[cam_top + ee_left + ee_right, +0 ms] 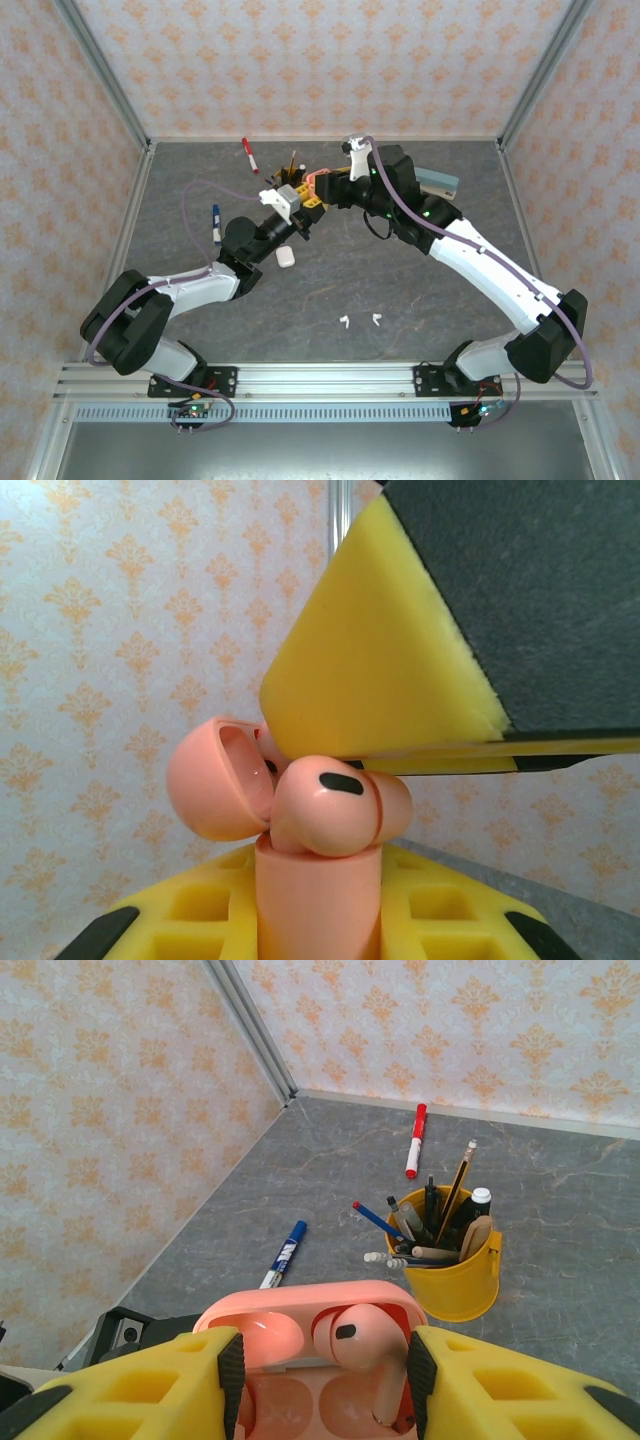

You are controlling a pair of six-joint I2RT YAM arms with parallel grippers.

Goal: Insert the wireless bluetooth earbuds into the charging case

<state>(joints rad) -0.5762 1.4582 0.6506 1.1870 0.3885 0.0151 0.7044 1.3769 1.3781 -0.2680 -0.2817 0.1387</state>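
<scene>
Case, pink with lid open, is being clamped above the far table by the left end effector, steadying it while the right end effector is hovering, jaws apart, around 1 pink earbud sitting inside.

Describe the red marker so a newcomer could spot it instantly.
On the grey stone-patterned table, look to the far edge by the back wall, left of centre. The slim red-and-white plastic marker lies flat there, near the yellow plastic cup of pens. Its red cap sets it apart from the blue-and-white marker, which lies closer to the left wall.
</scene>
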